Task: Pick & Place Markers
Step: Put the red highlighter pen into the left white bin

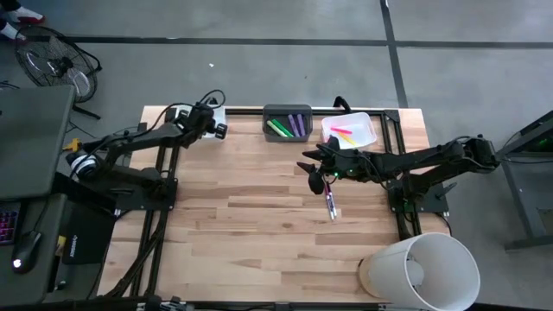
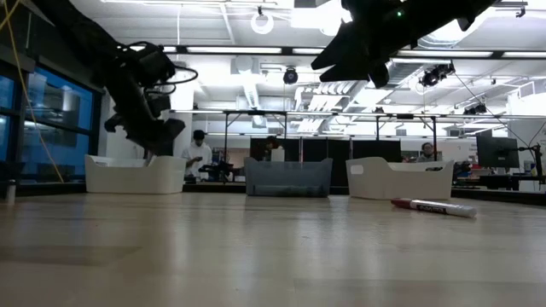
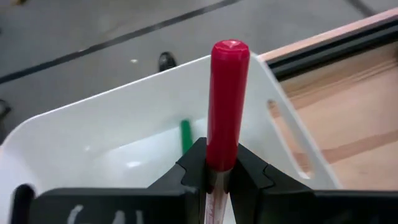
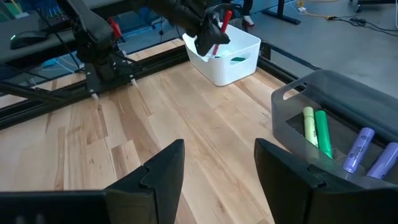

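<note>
High view: your left gripper (image 1: 216, 128) hangs over the white bin (image 1: 197, 113) at the table's (image 1: 251, 216) far left edge; the right gripper (image 1: 313, 168) sits mid-table, near a loose marker (image 1: 329, 204) lying just toward the front. The grey bin (image 1: 287, 123) holds green and purple markers; the white bin on the right (image 1: 350, 130) holds pink and yellow ones.

Low view: the loose marker (image 2: 433, 206) lies flat on the table, untouched.

Left wrist view: fingers (image 3: 249, 171) clenched on a red-capped marker (image 3: 227, 102), upright, above the bin's interior, where a green marker (image 3: 185, 135) lies. Judgement: the place step is in hand; you need to release next.

Right wrist view: fingers (image 4: 161, 168) spread wide, holding nothing, above bare table; the loose marker isn't visible here.
</note>
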